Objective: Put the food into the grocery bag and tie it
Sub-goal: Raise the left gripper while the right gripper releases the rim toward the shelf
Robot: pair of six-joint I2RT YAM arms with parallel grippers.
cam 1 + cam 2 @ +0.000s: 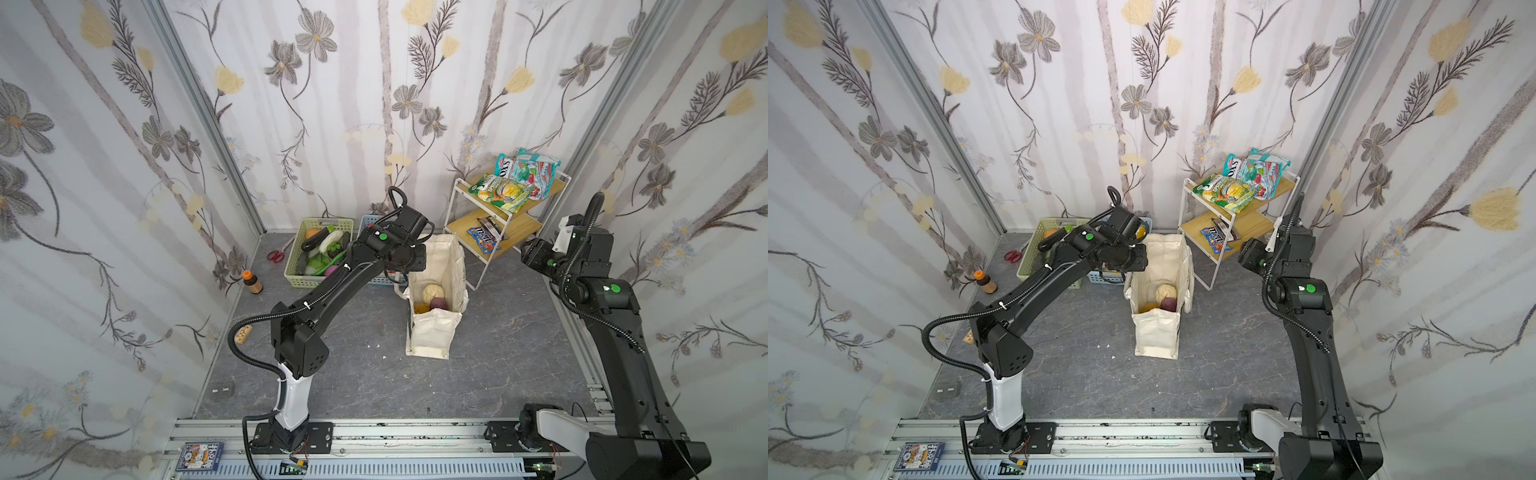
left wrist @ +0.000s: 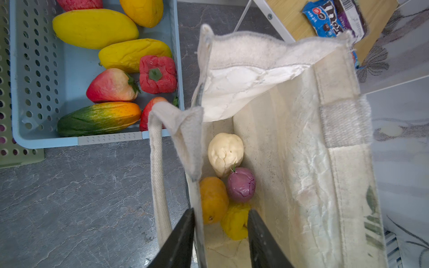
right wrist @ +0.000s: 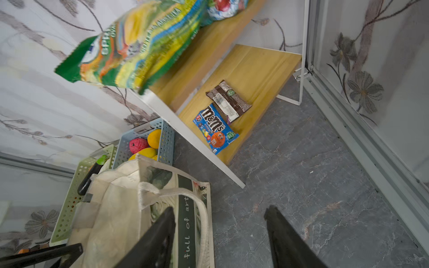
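Note:
The grocery bag (image 1: pixel 434 332) (image 1: pixel 1156 338) stands upright and open in the middle of the floor. Inside it lie a cream fruit (image 2: pixel 225 153), a purple one (image 2: pixel 241 184), an orange one (image 2: pixel 213 199) and a yellow one (image 2: pixel 234 222). My left gripper (image 2: pixel 221 211) is open and straddles the bag's wall on the basket side, one finger outside by the handle (image 2: pixel 157 167) and one inside. My right gripper (image 3: pixel 220 208) is open over bare floor well to the right of the bag, holding nothing. A blue candy packet (image 3: pixel 214 128) and a brown one (image 3: pixel 228 101) lie on the lower shelf.
A blue basket (image 2: pixel 109 140) with toy fruits sits right beside the bag, and a green basket (image 1: pixel 297 270) of vegetables beyond it. The white rack (image 1: pixel 473 274) at the back right carries snack bags (image 1: pixel 503 193) on top. Scissors (image 1: pixel 275 254) and a small bottle (image 1: pixel 252 282) lie near the left wall.

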